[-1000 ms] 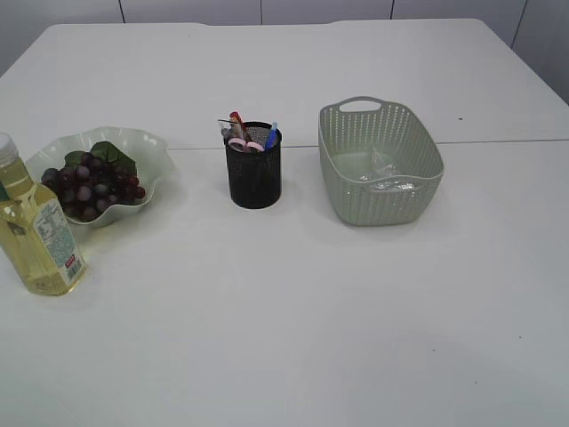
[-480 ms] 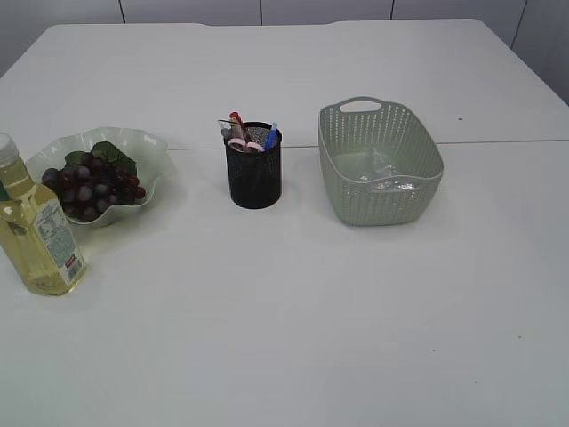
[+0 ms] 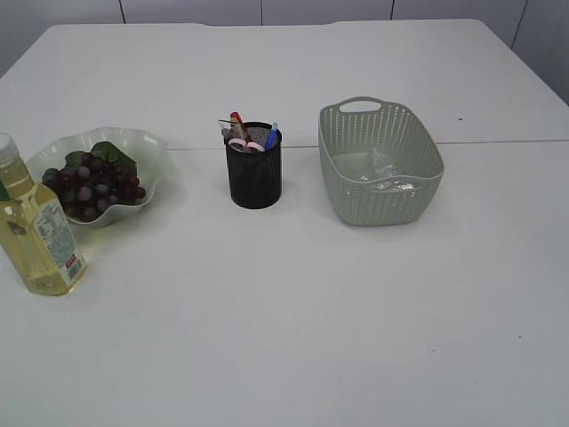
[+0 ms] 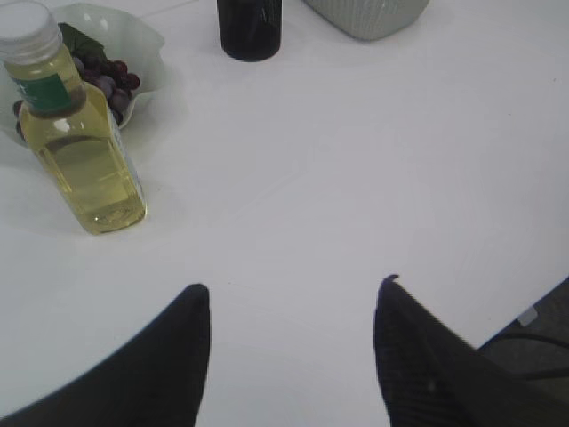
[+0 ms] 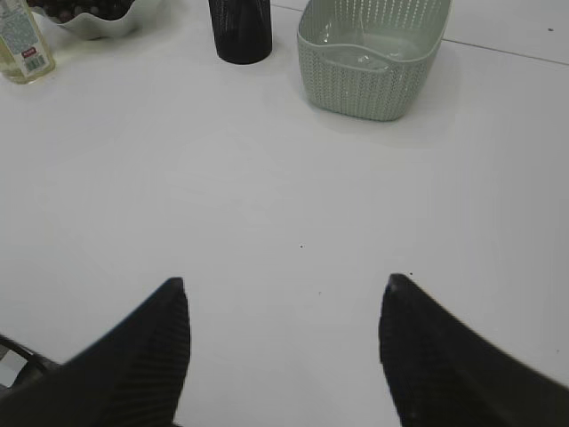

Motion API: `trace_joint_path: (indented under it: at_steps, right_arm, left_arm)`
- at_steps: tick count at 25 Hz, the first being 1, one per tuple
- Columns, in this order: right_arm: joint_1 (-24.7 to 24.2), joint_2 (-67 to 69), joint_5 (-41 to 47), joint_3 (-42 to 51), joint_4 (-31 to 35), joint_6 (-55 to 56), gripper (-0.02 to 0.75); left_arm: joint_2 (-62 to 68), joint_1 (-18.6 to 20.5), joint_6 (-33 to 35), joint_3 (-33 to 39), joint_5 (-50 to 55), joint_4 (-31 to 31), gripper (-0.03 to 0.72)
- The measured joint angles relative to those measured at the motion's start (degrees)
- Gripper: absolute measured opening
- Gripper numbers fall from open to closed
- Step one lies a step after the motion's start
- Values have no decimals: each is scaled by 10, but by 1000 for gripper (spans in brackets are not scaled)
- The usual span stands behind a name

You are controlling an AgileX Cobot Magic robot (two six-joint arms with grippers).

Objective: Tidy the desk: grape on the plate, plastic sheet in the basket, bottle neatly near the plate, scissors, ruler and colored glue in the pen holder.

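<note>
A bunch of dark grapes point(image 3: 92, 184) lies on the pale wavy plate point(image 3: 153, 149) at the left. Just in front of it stands a bottle point(image 3: 37, 231) of yellow liquid, upright. The black mesh pen holder point(image 3: 254, 173) in the middle holds scissors with pink handles point(image 3: 243, 142), a red glue point(image 3: 236, 122) and a blue one point(image 3: 272, 134); a ruler I cannot make out. A clear plastic sheet point(image 3: 384, 171) lies inside the grey-green basket point(image 3: 338, 178). Neither arm shows in the exterior view. My left gripper point(image 4: 293, 289) is open above bare table near the bottle point(image 4: 76, 142). My right gripper point(image 5: 286, 283) is open, well in front of the basket point(image 5: 373, 80).
The white table point(image 3: 293, 302) has a seam running across behind the pen holder. In the left wrist view the table's edge and a dark floor with cables point(image 4: 538, 342) show at the lower right.
</note>
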Motion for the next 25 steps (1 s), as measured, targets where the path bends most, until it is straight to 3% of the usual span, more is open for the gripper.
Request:
trace_joint_path:
  at_steps: [13, 25]
  right_arm:
    - [0, -3, -12, 4, 3, 0, 491]
    - [0, -4, 14, 3, 30, -1, 491]
  left_arm:
    - [-135, 0, 0, 25, 50, -7, 434]
    - [-135, 0, 0, 31, 52, -11, 434]
